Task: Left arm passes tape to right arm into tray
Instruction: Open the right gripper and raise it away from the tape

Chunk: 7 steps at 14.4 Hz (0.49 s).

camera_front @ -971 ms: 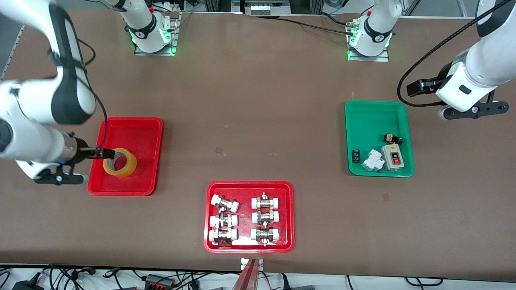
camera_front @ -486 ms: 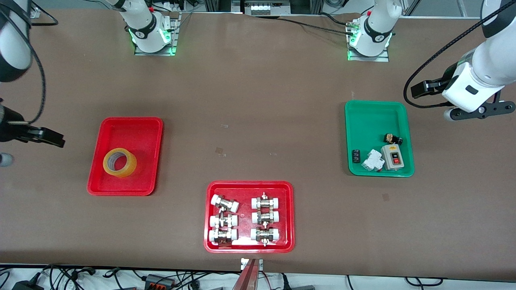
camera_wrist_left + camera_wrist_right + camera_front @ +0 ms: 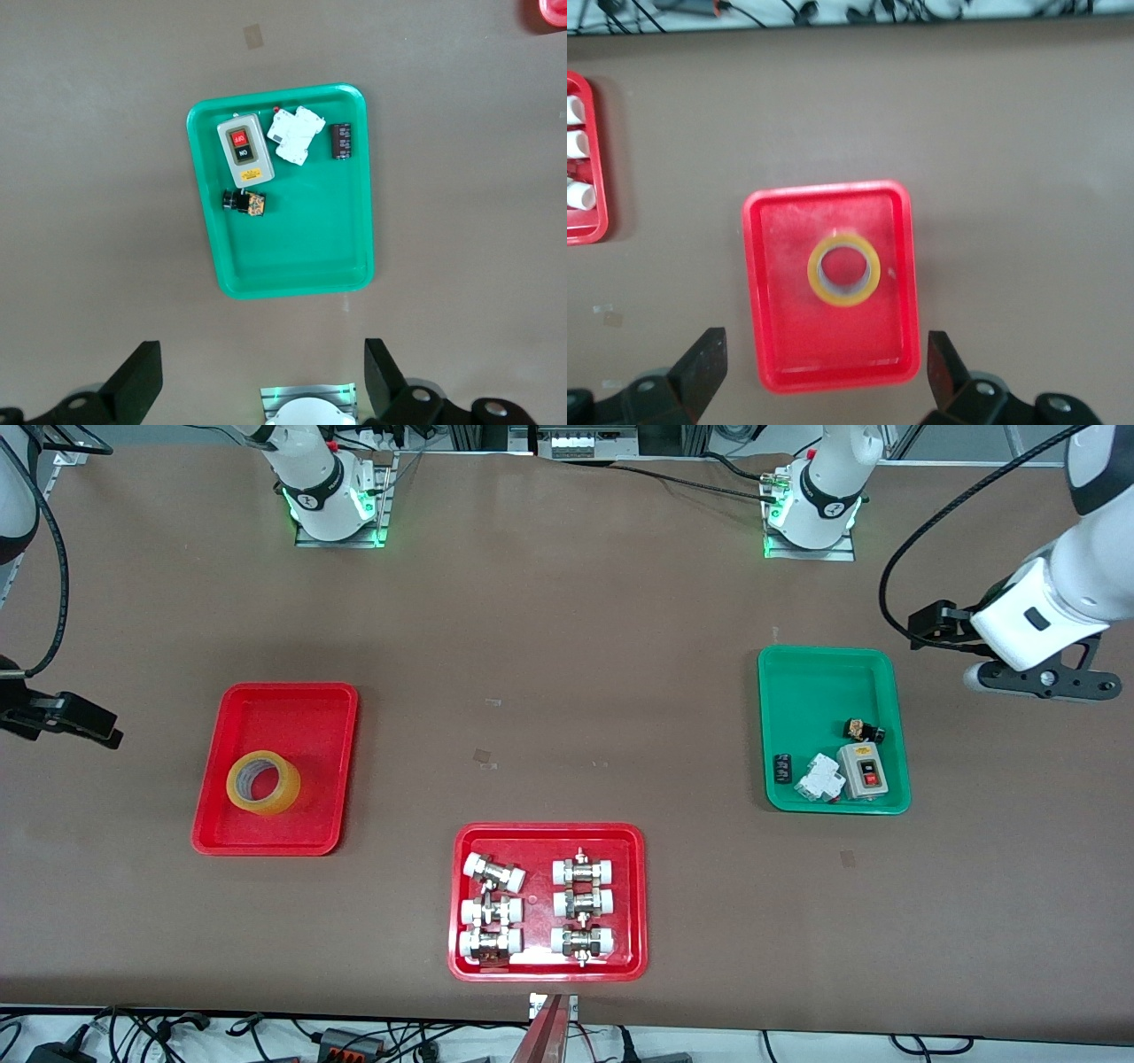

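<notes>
The yellow tape [image 3: 263,782] lies flat in the plain red tray [image 3: 297,713], in the half nearer the front camera. It also shows in the right wrist view [image 3: 844,270], alone in the tray [image 3: 780,345]. My right gripper [image 3: 104,733] is open and empty, up in the air over the table's edge at the right arm's end, apart from the tray. Its fingers [image 3: 700,363] stand wide apart. My left gripper [image 3: 926,622] is open and empty, high over the table beside the green tray, with its fingers [image 3: 137,381] wide apart.
A green tray [image 3: 797,691] with a switch box [image 3: 861,769] and small electrical parts stands toward the left arm's end. A red tray [image 3: 540,834] of white-capped metal fittings sits near the front edge. The arm bases [image 3: 332,500] stand along the back.
My right gripper let go of the tape, which stays in the red tray, and pulled up and away toward the right arm's end. My left arm shifted only slightly.
</notes>
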Each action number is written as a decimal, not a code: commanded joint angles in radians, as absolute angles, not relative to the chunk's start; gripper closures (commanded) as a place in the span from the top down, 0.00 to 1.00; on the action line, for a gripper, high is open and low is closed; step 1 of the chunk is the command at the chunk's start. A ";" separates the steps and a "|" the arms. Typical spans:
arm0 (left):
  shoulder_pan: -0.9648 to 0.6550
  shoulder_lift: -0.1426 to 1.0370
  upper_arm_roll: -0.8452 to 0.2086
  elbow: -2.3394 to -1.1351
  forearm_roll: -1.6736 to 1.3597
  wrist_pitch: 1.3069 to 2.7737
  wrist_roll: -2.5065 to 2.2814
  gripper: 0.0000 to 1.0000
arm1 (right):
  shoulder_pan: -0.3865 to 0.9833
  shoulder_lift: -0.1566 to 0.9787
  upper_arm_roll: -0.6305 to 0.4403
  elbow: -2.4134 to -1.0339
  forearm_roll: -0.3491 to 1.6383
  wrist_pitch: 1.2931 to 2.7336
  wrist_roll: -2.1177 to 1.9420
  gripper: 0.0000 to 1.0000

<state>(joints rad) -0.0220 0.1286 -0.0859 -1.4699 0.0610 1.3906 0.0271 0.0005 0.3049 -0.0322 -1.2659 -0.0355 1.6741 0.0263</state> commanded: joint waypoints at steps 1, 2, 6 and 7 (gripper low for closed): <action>-0.020 0.121 -0.075 -1.476 0.051 1.434 0.064 1.00 | -0.026 0.284 -0.026 -1.278 -0.028 1.689 -0.043 1.00; -0.020 0.126 -0.077 -1.473 0.054 1.434 0.064 1.00 | -0.026 0.250 -0.025 -1.314 -0.029 1.690 -0.034 1.00; -0.020 0.129 -0.077 -1.471 0.046 1.433 0.064 1.00 | -0.023 0.099 -0.025 -1.549 -0.032 1.767 -0.032 1.00; -0.020 0.129 -0.077 -1.471 0.046 1.431 0.064 1.00 | -0.023 0.065 -0.025 -1.607 -0.034 1.787 -0.032 1.00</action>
